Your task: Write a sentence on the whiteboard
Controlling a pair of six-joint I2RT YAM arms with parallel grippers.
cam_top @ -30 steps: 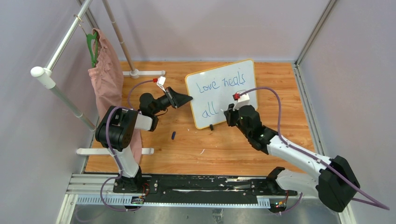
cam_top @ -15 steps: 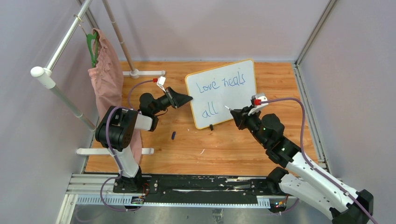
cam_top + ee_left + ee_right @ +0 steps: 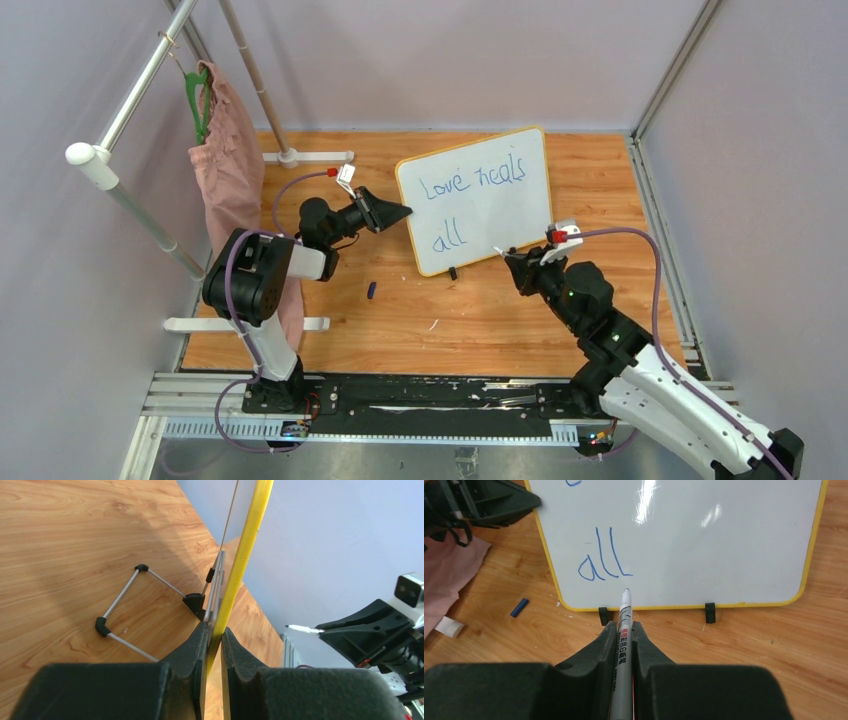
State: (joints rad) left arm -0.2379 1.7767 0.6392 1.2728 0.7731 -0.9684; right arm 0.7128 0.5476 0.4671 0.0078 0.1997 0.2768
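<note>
The whiteboard (image 3: 475,200) stands propped on the wooden counter (image 3: 480,320), its left yellow rim pinched tight by the left end effector (image 3: 405,212). The sentence (image 3: 472,178) reads "Love heals" with "all" beneath it, in blue. The right end effector (image 3: 512,262) is clamped on a marker (image 3: 623,611), whose tip hangs just off the board near its lower edge, below "all". A small blue cap (image 3: 371,290) lies on the counter nearby.

We see open bench (image 3: 480,320) before the board (image 3: 475,200), bar a small cap (image 3: 371,290). The left tool (image 3: 405,211) blocks the board's left rim, and the right tool (image 3: 514,262) with its marker (image 3: 624,620) blocks its lower right. Rack (image 3: 152,60) and cloth (image 3: 230,170) crowd the left.
</note>
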